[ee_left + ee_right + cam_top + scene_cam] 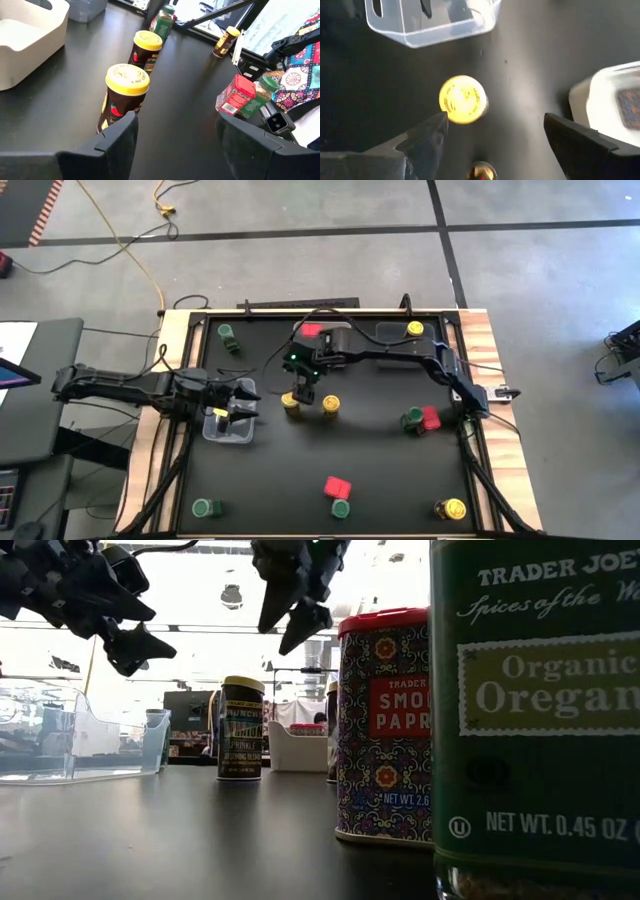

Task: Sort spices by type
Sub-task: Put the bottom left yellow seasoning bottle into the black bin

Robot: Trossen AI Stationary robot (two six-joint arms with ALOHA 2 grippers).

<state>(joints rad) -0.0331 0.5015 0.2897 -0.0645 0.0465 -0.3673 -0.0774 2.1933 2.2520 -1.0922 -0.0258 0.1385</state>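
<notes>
R gripper [303, 392] open above yellow-lidded jar [291, 405]

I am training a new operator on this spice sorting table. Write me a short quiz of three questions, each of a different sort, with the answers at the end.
1. True or false: the right gripper hangs over the middle of the table with its fingers open, holding nothing.
2. How many yellow-lidded jars does the high view show? A) two B) four C) six
3. Fill in the word: near the front edge, the red paprika box stands next to the oregano jar, whose lid is ____.

Key: 1 true; 2 B; 3 green.
</notes>
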